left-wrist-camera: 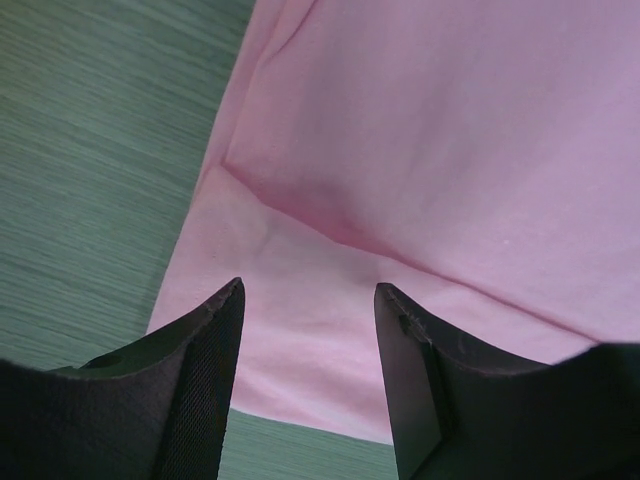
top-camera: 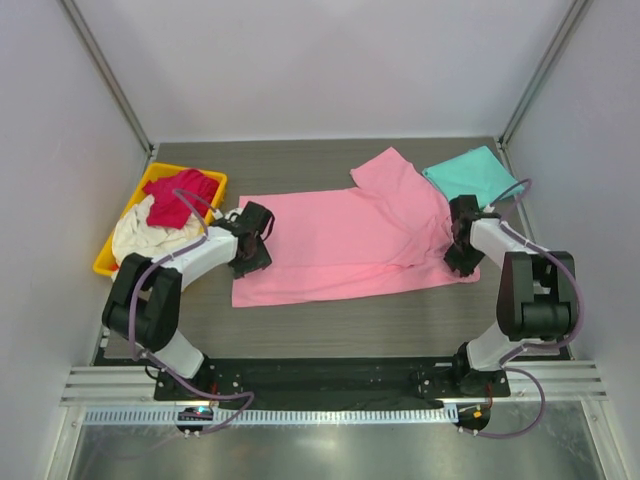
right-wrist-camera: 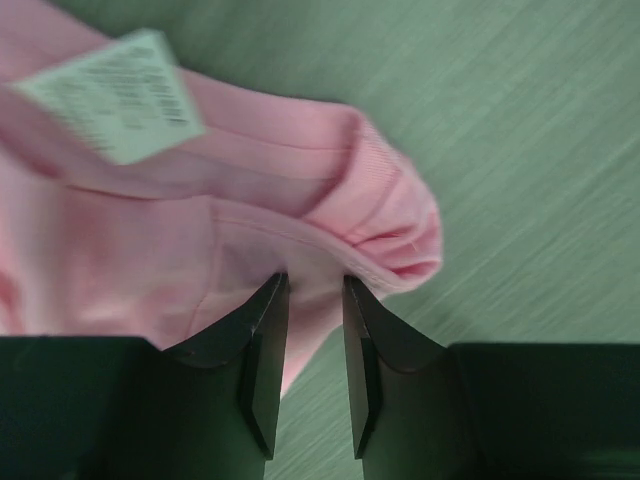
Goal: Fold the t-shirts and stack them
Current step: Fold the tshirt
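The light pink t-shirt [top-camera: 340,245] lies spread across the table's middle, with its upper right part folded up into a point. My left gripper [top-camera: 252,252] is open just above its left edge; the left wrist view shows pink cloth [left-wrist-camera: 400,150] between and beyond the spread fingers [left-wrist-camera: 308,290]. My right gripper [top-camera: 461,256] is at the shirt's right end, its fingers [right-wrist-camera: 315,280] nearly together over a bunched fold of pink cloth [right-wrist-camera: 300,215]. A white label [right-wrist-camera: 110,95] shows there. The folded teal t-shirt [top-camera: 470,172] lies at the back right. The crimson shirt [top-camera: 178,195] and cream shirt [top-camera: 145,238] lie in the bin.
A yellow plastic bin [top-camera: 108,258] stands at the left edge, beside my left arm. White walls and metal frame posts close in the table on three sides. Grey wood-grain table [top-camera: 330,320] shows in front of the pink shirt.
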Robot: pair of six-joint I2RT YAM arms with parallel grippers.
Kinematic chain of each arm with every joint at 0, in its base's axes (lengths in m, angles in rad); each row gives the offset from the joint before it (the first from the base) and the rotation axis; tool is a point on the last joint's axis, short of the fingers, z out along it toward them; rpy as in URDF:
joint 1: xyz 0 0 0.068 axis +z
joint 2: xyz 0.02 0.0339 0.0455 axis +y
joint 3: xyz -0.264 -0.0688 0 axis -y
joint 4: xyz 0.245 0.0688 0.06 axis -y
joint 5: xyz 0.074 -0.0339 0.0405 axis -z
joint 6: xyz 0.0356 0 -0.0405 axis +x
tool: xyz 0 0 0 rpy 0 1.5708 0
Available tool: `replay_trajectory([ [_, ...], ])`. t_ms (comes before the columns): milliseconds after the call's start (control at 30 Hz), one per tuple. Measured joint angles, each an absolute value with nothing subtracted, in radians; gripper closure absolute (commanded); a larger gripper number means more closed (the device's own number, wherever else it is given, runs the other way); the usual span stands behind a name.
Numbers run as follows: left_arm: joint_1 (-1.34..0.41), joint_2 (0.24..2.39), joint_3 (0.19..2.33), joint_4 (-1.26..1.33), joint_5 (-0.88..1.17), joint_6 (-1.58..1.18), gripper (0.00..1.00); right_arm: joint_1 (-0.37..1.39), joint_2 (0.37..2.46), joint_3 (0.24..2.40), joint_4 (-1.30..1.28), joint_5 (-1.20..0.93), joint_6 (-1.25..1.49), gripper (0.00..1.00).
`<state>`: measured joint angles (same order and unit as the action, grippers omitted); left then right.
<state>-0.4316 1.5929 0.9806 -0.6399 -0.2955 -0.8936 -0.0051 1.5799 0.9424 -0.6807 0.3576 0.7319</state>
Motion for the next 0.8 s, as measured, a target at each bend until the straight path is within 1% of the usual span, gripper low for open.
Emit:
replay_trajectory([
  [100, -0.432, 1.594, 0.955, -0.642, -0.307, -0.909, 0.44, -0.047, 1.581, 0.887, -0.674, 0.372, 0.741, 0.63],
  [367, -0.432, 1.591, 0.917, -0.642, -0.339, -0.933, 0.44, -0.14, 1.517, 0.825, -0.657, 0.411, 0.759, 0.64],
  [567, -0.432, 1.536, 0.913, -0.648, -0.34, -0.935, 0.45, -0.143, 1.448, 0.837, -0.742, 0.401, 0.753, 0.64],
  [700, -0.434, 1.481, 0.916, -0.635, -0.306, -0.9, 0.43, -0.128, 1.384, 0.883, -0.769, 0.363, 0.739, 0.62],
  [800, -0.439, 1.467, 0.925, -0.589, -0.26, -0.863, 0.42, -0.074, 1.344, 0.905, -0.747, 0.305, 0.735, 0.58],
])
